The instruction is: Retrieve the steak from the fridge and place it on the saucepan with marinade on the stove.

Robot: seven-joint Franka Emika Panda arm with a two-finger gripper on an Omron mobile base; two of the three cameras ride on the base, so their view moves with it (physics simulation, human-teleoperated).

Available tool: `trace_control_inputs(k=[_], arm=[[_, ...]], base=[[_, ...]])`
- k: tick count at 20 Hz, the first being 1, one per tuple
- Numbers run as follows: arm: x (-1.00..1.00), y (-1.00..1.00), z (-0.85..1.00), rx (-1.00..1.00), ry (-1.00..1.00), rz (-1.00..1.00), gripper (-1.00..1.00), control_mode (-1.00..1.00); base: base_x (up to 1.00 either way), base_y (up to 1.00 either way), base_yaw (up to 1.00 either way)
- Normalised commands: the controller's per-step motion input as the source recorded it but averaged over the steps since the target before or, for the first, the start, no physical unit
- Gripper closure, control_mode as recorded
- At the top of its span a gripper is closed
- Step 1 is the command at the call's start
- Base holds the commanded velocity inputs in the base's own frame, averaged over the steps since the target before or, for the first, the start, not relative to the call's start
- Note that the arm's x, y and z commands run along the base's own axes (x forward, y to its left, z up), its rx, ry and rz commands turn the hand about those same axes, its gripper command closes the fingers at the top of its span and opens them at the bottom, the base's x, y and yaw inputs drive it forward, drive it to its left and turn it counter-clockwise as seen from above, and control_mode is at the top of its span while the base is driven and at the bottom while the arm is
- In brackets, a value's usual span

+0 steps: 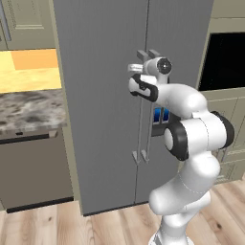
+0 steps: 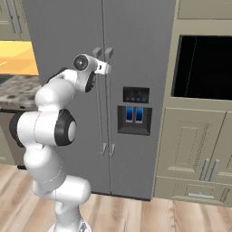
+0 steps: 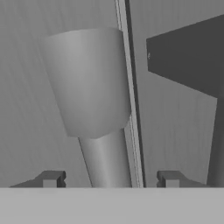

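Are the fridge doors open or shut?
Shut. Both doors of the fridge sit flush, with only a thin seam between them behind the handles.

I see the fridge (image 1: pixel 105 95) in brushed mid-grey, its bar handles (image 2: pixel 105 104) a paler grey right at my tool (image 3: pixel 110 180), whose tips are dark grey. Right of the tool, the dispenser panel (image 2: pixel 134 111) is dark with two blue patches. Further right, the oven window (image 2: pixel 206 68) is black among beige cabinets (image 2: pixel 190 145). Left, the surface (image 1: pixel 28 109) is speckled grey-brown stone under a yellow-orange wall (image 1: pixel 28 69). Below, the floor (image 1: pixel 57 225) is light wood planks.
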Motion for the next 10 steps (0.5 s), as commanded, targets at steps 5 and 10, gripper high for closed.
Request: trace_control_inputs(k=[5, 10], arm=[[0.0, 0.0, 0.0, 0.0, 0.01, 0.0, 1.0, -1.0], [-0.24, 0.05, 0.0, 0.0, 0.22, 0.0, 1.0, -1.0]], base=[[0.0, 0.0, 0.0], [0.0, 0.0, 0.0]])
